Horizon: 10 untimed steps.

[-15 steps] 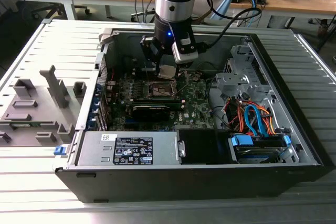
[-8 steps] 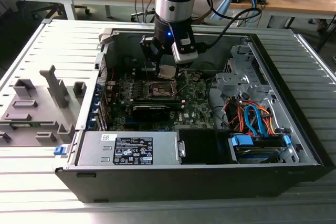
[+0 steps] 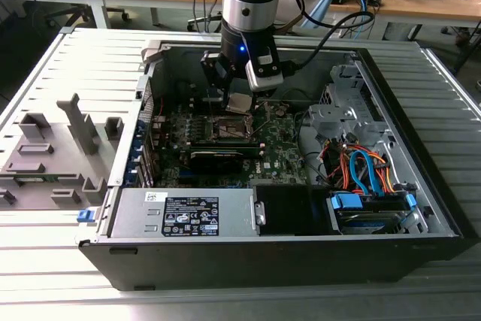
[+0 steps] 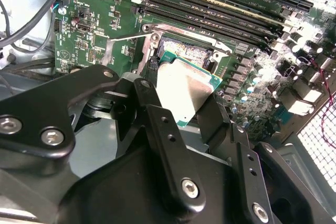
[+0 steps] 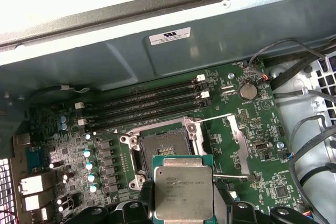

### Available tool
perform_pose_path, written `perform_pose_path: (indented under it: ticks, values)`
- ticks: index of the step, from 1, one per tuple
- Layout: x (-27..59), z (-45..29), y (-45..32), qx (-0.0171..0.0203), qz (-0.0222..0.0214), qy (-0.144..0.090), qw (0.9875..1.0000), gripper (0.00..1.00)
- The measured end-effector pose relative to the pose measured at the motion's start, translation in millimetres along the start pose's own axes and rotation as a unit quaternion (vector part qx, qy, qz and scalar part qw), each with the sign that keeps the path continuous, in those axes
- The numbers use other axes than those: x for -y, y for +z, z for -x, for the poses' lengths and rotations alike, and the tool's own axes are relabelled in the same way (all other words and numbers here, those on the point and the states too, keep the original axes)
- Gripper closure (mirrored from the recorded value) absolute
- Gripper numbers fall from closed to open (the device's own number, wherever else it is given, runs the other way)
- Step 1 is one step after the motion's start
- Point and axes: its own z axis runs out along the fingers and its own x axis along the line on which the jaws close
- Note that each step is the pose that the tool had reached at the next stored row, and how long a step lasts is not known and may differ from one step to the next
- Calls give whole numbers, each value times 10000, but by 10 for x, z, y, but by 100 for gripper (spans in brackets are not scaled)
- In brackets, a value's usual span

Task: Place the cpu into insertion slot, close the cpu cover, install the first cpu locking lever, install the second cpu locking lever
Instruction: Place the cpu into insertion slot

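My gripper (image 3: 239, 100) is shut on the cpu (image 3: 240, 103), a small pale metal square, and holds it a little above the motherboard inside the open computer case. In the first wrist view the cpu (image 5: 182, 192) sits between my black fingers (image 5: 140, 209), just short of the insertion slot (image 5: 164, 149), a dark square recess with a metal rim and nothing in it. The second wrist view shows the cpu (image 4: 182, 92) tilted in front of the insertion slot (image 4: 191, 53). The cpu cover (image 5: 237, 145) appears swung open beside the slot, with a thin lever rod (image 5: 223, 116) lifted.
Long black memory slots (image 5: 142, 106) run just beyond the socket. Black memory slots with a memory stick in them lie in front of it in the exterior view. The case wall (image 5: 173, 51), loose cables (image 3: 361, 167) and the power supply (image 3: 188, 212) surround the board.
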Motion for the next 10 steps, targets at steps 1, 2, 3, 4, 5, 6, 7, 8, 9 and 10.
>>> perform_pose_path:
  ticks: [1, 2, 3, 4, 5, 6, 7, 8, 9, 10]
  values:
    - [0, 0, 0, 0, 0, 3, 10000, 46]
    - [0, 0, 0, 0, 0, 5, 10000, 46]
    - [0, 0, 0, 1, 0, 7, 10000, 46]
    - [0, 0, 0, 1, 0, 9, 10000, 46]
    - [0, 0, 0, 1, 0, 12, 10000, 46]
    - [0, 0, 0, 1, 0, 15, 10000, 46]
    - [0, 0, 0, 2, 0, 17, 10000, 46]
    - [0, 0, 0, 2, 0, 23, 10000, 46]
    - [0, 0, 0, 3, 0, 28, 10000, 46]
    - [0, 0, 0, 3, 0, 30, 10000, 46]
